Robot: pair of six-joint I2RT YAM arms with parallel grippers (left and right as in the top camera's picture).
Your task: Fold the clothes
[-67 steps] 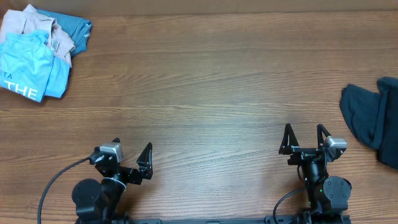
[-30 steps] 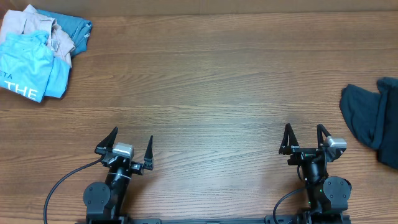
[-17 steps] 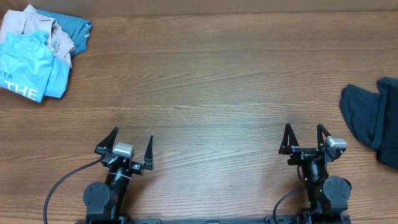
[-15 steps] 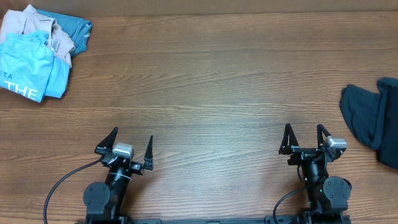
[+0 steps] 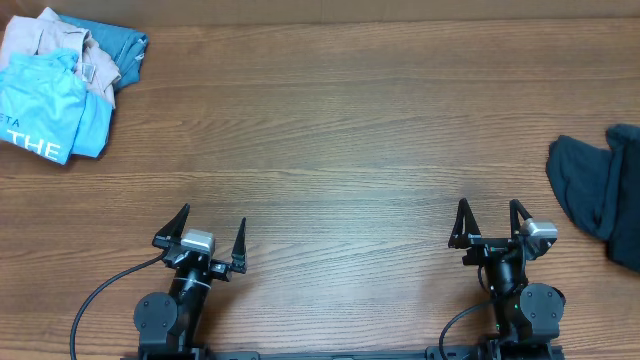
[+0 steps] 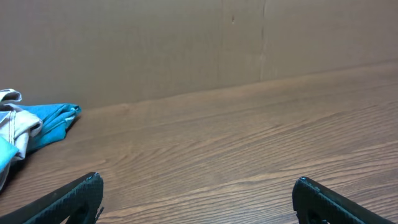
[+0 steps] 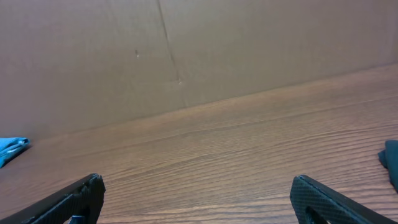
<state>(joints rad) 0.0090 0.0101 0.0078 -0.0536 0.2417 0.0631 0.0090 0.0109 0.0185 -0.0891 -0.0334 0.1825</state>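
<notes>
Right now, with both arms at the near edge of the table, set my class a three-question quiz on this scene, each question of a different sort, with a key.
1. True or false: the left gripper is holding the sky-blue T-shirt.
2. Multiple choice: the dark navy garment lies nearest to A) the left gripper, B) the right gripper, C) the beige garment.
3. Short answer: what colour is the lettering printed on the sky-blue T-shirt?

Key
1. False: both grippers stand open and empty.
2. B.
3. White.
</notes>
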